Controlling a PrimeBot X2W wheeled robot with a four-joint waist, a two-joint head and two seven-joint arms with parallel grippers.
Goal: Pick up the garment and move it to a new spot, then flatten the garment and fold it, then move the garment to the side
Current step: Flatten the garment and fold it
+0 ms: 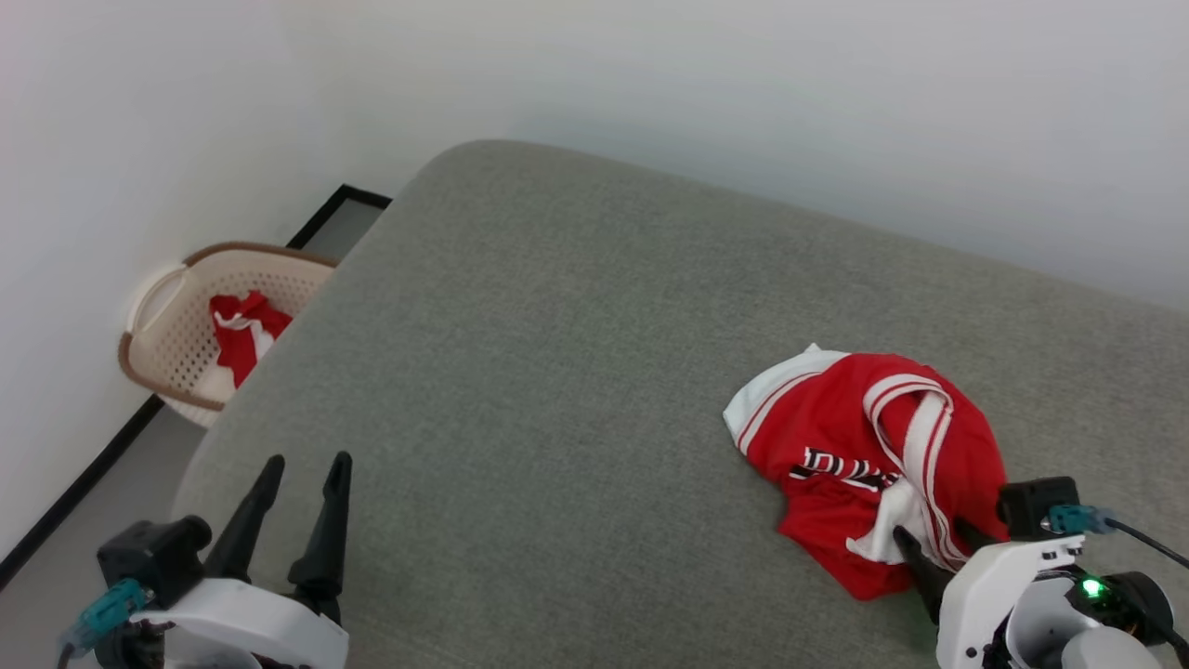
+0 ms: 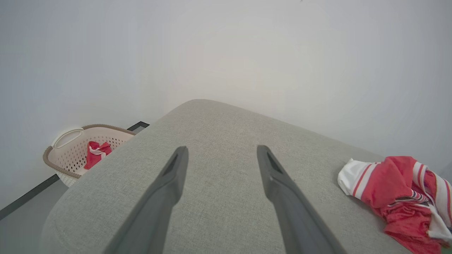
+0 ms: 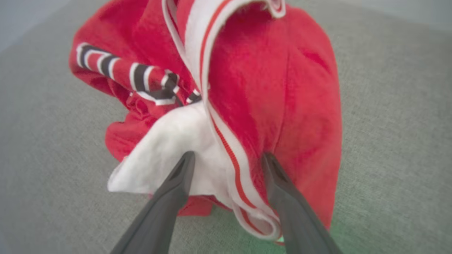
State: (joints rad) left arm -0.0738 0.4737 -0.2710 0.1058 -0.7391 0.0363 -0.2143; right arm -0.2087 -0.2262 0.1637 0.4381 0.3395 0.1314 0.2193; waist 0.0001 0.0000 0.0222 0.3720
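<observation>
Head camera looks down over the grey cushion (image 1: pixel 557 372); left wrist camera skims it low, sharing the basket (image 1: pixel 172 353) at frame left; right wrist camera crowds the shirt (image 3: pixel 282 88).

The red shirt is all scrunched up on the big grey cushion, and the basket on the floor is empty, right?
Not quite. The basket is not empty: a red and white cloth lies in it, as the head view shows. The rest is right: the red shirt is scrunched up on the grey cushion, and the basket stands on the floor.
</observation>
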